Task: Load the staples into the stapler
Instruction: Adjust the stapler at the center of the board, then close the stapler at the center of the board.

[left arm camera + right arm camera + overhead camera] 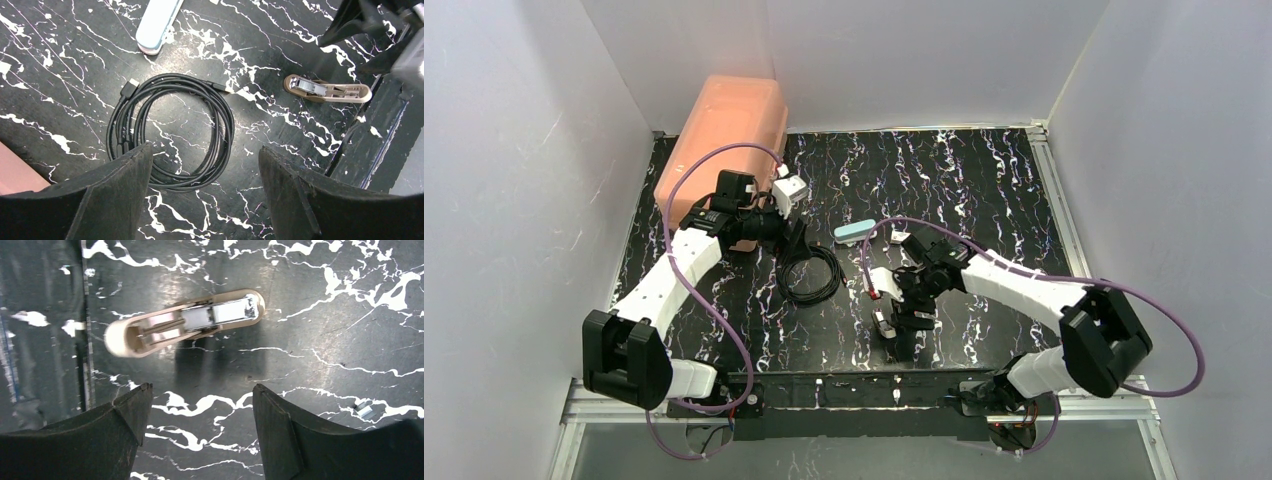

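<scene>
l grip: left gripper (202, 152) jaws apart, empty, over coiled black cable (170, 132).
r grip: right gripper (200, 395) spread, empty, above stapler.
stapler: silvery channel in open tan body (185, 327), by black marbled table (984, 180) near edge.
other item: light-blue plastic oblong, mid-table, apart from stapler.
risk: thin strip prob skids or tips out if pinched off-centre.
box: salmon plastic box (724, 140), far-left corner; contents not visible.

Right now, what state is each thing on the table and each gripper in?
light-blue oblong: lying flat, not held
tan stapler: lying open, metal channel exposed
black cable: coiled, lying flat
left gripper: open, empty
right gripper: open, empty
</scene>
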{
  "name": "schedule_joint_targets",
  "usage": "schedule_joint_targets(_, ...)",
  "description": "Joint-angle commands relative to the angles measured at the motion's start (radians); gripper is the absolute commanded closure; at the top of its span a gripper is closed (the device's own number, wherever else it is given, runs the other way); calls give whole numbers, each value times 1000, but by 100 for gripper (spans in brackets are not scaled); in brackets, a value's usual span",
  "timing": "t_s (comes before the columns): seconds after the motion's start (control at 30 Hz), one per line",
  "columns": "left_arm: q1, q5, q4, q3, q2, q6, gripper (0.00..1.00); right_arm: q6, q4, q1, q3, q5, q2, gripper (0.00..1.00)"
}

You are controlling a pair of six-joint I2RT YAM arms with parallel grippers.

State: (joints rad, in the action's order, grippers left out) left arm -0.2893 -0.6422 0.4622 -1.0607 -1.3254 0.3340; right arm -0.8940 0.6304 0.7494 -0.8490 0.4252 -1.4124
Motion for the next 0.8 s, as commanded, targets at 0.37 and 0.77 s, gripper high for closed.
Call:
schedule_joint_targets(0.37,4,27,33,-2,8,72,24,97,25,109,-15,124,102,21)
schedule_joint_targets(0.77,4,12,36,10,14,88,24,146,-73,164,2,67,46,35)
